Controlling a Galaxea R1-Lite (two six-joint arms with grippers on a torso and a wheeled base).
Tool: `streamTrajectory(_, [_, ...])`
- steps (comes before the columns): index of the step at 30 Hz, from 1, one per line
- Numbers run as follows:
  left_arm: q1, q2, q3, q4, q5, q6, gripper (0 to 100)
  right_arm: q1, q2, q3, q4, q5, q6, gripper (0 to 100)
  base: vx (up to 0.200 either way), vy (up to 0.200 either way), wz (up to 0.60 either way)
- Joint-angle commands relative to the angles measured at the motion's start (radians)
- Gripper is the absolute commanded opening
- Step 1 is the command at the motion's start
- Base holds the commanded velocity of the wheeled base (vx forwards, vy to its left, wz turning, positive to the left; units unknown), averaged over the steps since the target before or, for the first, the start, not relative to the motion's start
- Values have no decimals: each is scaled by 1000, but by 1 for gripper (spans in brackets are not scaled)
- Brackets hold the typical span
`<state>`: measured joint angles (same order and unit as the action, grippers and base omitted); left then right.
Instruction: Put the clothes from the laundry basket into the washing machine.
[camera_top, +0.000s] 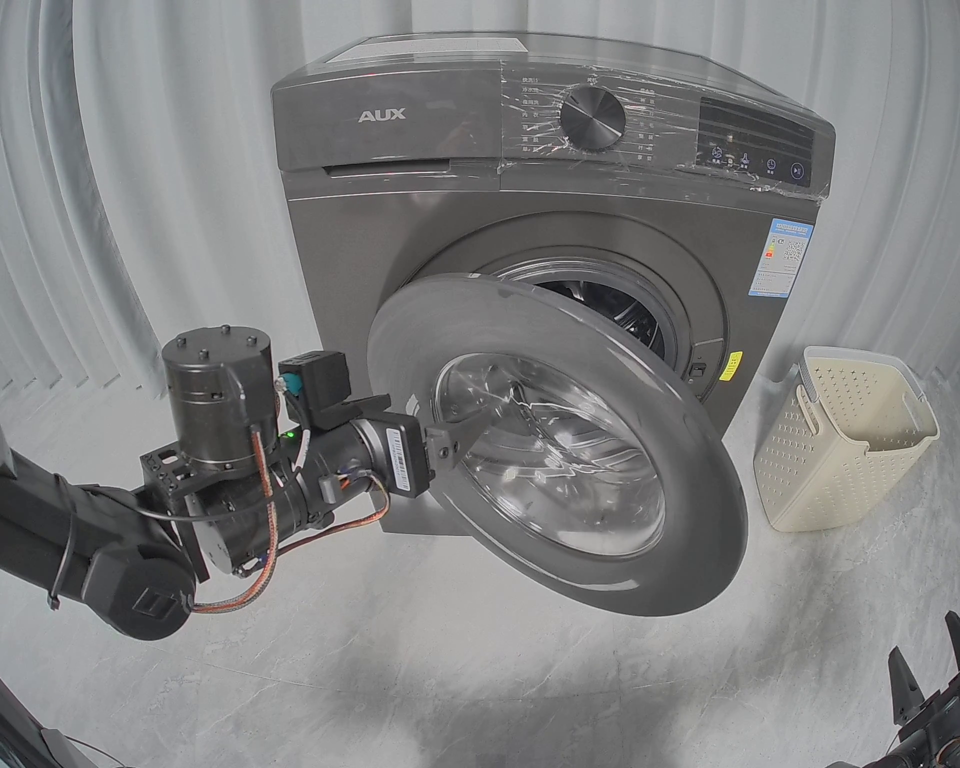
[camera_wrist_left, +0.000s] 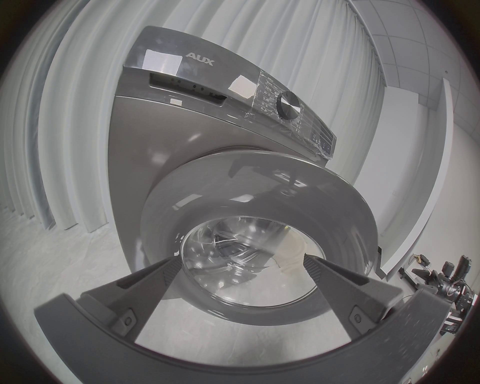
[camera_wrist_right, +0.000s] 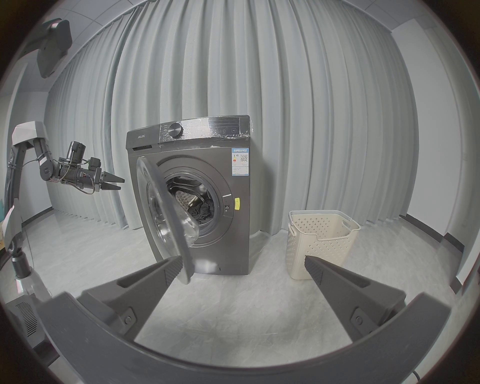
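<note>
Pale pleated curtains (camera_top: 150, 200) hang behind a grey washing machine (camera_top: 400, 230) standing on a light marbled floor (camera_top: 400, 640). Its round door (camera_top: 690, 480) is swung wide open, and dark clothes (camera_wrist_right: 202, 211) lie inside the drum. A cream perforated laundry basket (camera_top: 850, 450) sits on the floor near the machine's right side. The left hand (camera_wrist_left: 241, 259) hovers just beside the door's outer face nearer its hinge side, fingers spread wide and holding nothing. The right hand (camera_wrist_right: 243, 260) is well back from the machine, low over the floor, also wide open and holding nothing.
</note>
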<state>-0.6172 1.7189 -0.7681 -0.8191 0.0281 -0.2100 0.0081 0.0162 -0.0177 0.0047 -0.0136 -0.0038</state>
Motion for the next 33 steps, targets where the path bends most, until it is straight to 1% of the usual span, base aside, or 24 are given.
streamTrajectory(1, [-6, 73, -76, 0, 1, 0, 100, 1, -16, 16, 0, 0, -1, 100, 0, 0, 0])
streamTrajectory(4, [1, 130, -162, 6, 6, -2, 100, 0, -16, 16, 0, 0, -1, 100, 0, 0, 0])
streamTrajectory(7, [5, 202, -267, 9, 47, -2, 100, 1, -16, 16, 0, 0, -1, 100, 0, 0, 0])
streamTrajectory(11, [16, 289, -387, 11, 79, -5, 100, 0, -16, 16, 0, 0, -1, 100, 0, 0, 0])
streamTrajectory(14, [24, 335, -450, 14, 104, -5, 100, 0, -16, 16, 0, 0, -1, 100, 0, 0, 0])
streamTrajectory(17, [28, 358, -481, 14, 127, -8, 100, 0, -16, 16, 0, 0, 1, 100, 0, 0, 0])
streamTrajectory(20, [33, 346, -464, 14, 128, -11, 100, 1, -16, 16, 0, 0, -1, 100, 0, 0, 0])
streamTrajectory(23, [31, 320, -428, 9, 128, -11, 100, 0, -16, 16, 0, 0, -1, 100, 0, 0, 0])
streamTrajectory(27, [-10, 93, -183, 11, 128, -8, 100, 0, -16, 16, 0, 0, 1, 100, 0, 0, 0])
streamTrajectory(29, [-33, -32, -53, 12, 128, -2, 100, 1, -16, 16, 0, 0, -1, 100, 0, 0, 0])
streamTrajectory(30, [-36, -51, -31, 14, 130, 0, 100, 0, -16, 16, 0, 0, 1, 100, 0, 0, 0])
streamTrajectory(31, [-55, -171, 87, 20, 128, 8, 100, 0, -16, 16, 0, 0, -1, 100, 0, 0, 0])
streamTrajectory(32, [-61, -240, 150, 31, 125, 17, 100, 1, -16, 16, 0, 0, -1, 100, 0, 0, 0])
streamTrajectory(33, [-61, -240, 150, 31, 125, 17, 100, 1, -16, 16, 0, 0, -1, 100, 0, 0, 0])
